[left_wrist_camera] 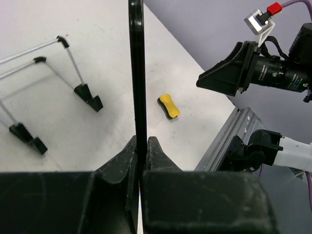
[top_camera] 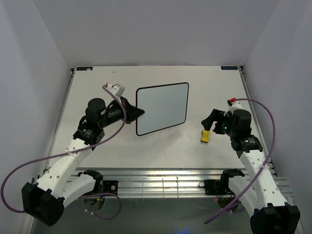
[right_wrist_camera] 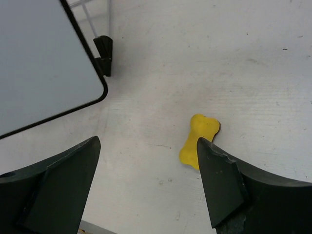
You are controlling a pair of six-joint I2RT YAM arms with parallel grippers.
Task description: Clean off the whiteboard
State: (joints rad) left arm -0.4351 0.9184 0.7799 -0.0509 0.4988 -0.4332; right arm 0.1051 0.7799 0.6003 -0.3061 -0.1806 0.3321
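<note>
From above, the whiteboard (top_camera: 162,108) sits near the middle of the tabletop (top_camera: 204,87), its pale face turned up to the camera with no marks that I can make out. The left claw (top_camera: 137,113) is pressed together on the board's frame at its 9 o'clock edge. At about 4 o'clock from the board, well apart from it, a yellow sponge (top_camera: 205,136) lies on the tabletop. The right claw (top_camera: 210,125) hangs just at the sponge's 12 o'clock side; from here I cannot tell whether it touches the sponge.

In the left wrist view the whiteboard (left_wrist_camera: 137,73) shows edge-on as a thin black line running up from the left claw (left_wrist_camera: 141,144), whose two fingers pinch it from either side. A wire stand (left_wrist_camera: 48,83) stands on the tabletop at 9 o'clock of the board's edge. The yellow sponge (left_wrist_camera: 169,106) lies just at 3 o'clock of the edge, and the right claw (left_wrist_camera: 217,78) shows at 2 o'clock, above the sponge.

In the right wrist view the right claw (right_wrist_camera: 146,165) is spread wide with nothing between its fingers (right_wrist_camera: 224,185). The yellow sponge (right_wrist_camera: 199,139) lies beside the tip of the 3 o'clock finger, which overlaps its lower end; contact is unclear. The whiteboard (right_wrist_camera: 39,63) fills the 10 o'clock corner, with a black foot of the wire stand (right_wrist_camera: 103,56) past its rim.
</note>
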